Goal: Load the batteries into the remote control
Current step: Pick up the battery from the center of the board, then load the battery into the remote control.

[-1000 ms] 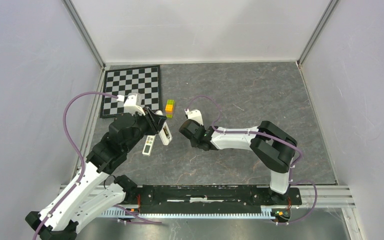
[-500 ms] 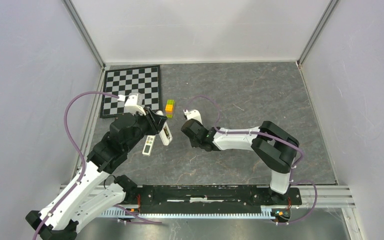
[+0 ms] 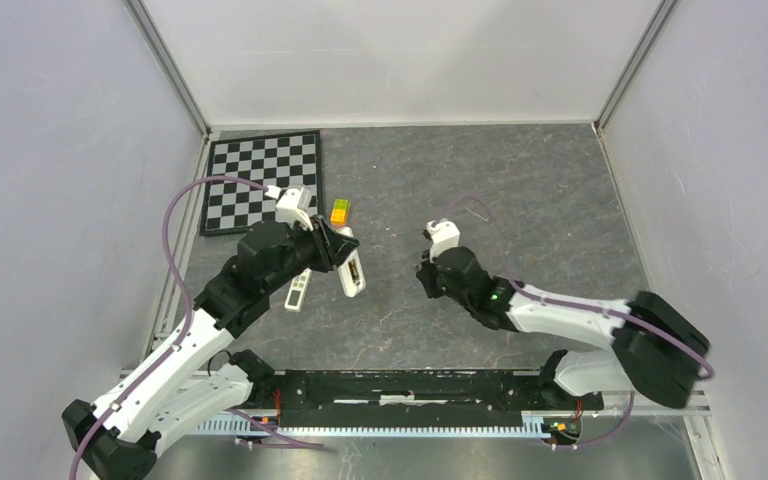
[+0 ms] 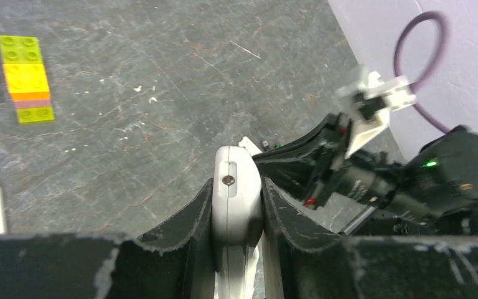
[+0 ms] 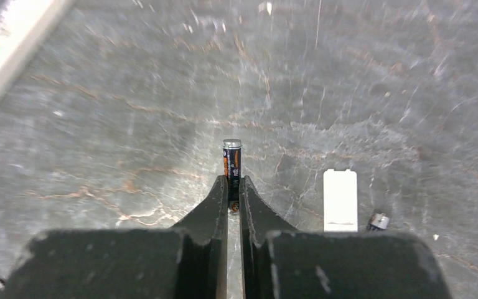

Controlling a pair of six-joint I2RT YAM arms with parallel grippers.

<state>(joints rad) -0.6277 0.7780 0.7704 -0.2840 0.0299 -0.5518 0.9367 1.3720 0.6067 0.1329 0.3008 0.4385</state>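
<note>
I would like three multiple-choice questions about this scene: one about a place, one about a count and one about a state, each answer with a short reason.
1. Where does the brick block lie?
A. on the checkerboard mat
B. in the left gripper
C. on the table, beside the mat's right edge

2. How many remote controls show in the top view?
A. one
B. two
C. three

3. What is the state of the right gripper?
A. shut on a battery
B. open and empty
C. shut on the brick block

Answers:
1 C: the block rests on the grey surface just right of the mat.
2 B: one remote control is clamped in the left gripper, and a second remote control lies on the table.
3 A: the right wrist view shows the fingertips pinching the battery.
</note>
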